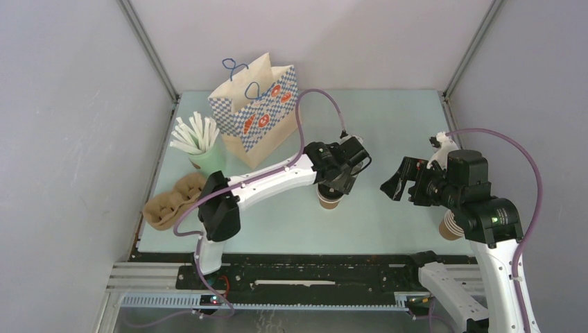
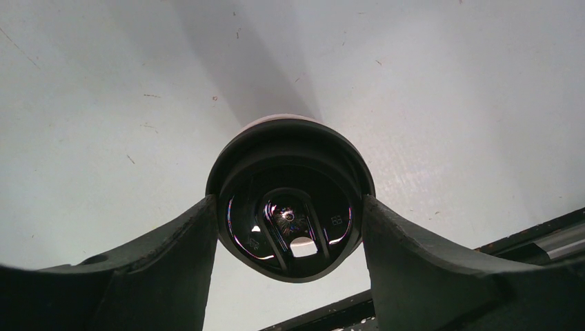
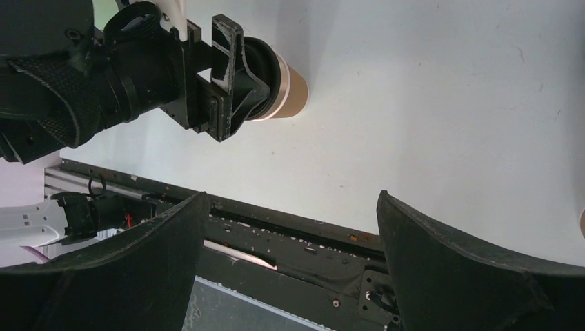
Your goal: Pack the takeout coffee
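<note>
A brown cardboard cup carrier point(image 1: 168, 205) is lying at the left edge of the table point(image 1: 388, 118), its pockets showing nothing in them. Just behind it, a pale green cup point(image 1: 209, 160) is holding a bunch of white sticks point(image 1: 193, 134). Behind that, a blue-and-white checkered paper bag point(image 1: 258, 114) is standing upright with its mouth open; the red-orange marks on its side are too small to read, and its inside is not showing.

The takeout coffee point(image 1: 328, 200) is standing upright near the middle of the table, well apart from the bag. Small raised marks on its black lid are not legible from the left wrist. The left gripper point(image 1: 332, 186) is reaching down over it, its 2 fingers point(image 2: 172, 255) pressing against opposite sides of the lid.

The right gripper point(image 1: 396, 182) is hovering beside the coffee, spread fully wide and holding nothing. At the right edge, a stack of lidless tan cups point(image 1: 451, 226) is sitting partly hidden under that arm.
</note>
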`<action>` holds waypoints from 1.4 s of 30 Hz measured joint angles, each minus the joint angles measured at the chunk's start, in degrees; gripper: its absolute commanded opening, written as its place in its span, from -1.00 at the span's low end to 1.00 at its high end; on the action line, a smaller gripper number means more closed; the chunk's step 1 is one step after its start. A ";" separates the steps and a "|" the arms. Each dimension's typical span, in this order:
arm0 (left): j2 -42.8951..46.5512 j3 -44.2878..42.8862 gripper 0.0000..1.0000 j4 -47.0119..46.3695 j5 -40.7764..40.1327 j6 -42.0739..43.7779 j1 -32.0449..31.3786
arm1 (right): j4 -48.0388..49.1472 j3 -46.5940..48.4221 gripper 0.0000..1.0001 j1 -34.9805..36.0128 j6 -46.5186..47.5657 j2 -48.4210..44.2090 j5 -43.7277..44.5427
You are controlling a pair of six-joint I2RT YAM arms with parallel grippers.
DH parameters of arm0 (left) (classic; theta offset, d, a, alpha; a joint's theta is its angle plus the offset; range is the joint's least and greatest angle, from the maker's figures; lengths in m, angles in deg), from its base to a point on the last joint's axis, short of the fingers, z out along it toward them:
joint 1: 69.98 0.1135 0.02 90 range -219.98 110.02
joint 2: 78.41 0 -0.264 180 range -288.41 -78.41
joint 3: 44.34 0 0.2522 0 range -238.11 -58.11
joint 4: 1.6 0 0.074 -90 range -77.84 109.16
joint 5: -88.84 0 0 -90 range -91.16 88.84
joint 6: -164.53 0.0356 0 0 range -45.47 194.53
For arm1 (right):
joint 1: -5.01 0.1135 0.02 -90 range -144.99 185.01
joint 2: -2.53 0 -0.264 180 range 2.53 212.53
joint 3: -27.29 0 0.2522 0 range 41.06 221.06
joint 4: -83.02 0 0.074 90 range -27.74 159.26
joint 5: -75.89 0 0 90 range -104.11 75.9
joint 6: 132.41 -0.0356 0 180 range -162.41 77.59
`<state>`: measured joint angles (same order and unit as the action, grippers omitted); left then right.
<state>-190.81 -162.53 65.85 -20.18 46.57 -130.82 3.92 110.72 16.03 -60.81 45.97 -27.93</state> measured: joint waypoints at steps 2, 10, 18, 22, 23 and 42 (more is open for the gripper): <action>-0.24 0.11 0.38 -0.17 0.17 0.00 0.00 | 0.00 0.00 0.99 0.07 0.09 0.00 0.00; -0.83 2.21 0.39 -0.87 0.20 0.04 0.00 | 0.09 -0.11 0.99 0.33 0.13 0.00 0.02; -0.87 2.86 0.41 -1.44 0.28 0.15 0.00 | 0.42 -0.20 0.99 0.33 0.15 0.00 0.02; -0.87 2.86 0.43 -2.03 0.33 0.50 0.00 | 0.42 -0.20 0.99 0.33 0.17 0.00 0.02; -0.87 2.86 0.43 -2.12 0.33 0.59 0.00 | 0.42 -0.20 0.99 0.33 0.17 0.00 0.02; -2.05 2.86 0.99 -2.10 1.14 1.57 0.04 | 0.44 -0.20 0.99 0.33 0.33 0.35 -0.20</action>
<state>-192.86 -159.66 63.75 -19.05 48.14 -130.77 4.36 110.53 16.36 -60.48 46.32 -28.13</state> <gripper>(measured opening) 0.932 0.993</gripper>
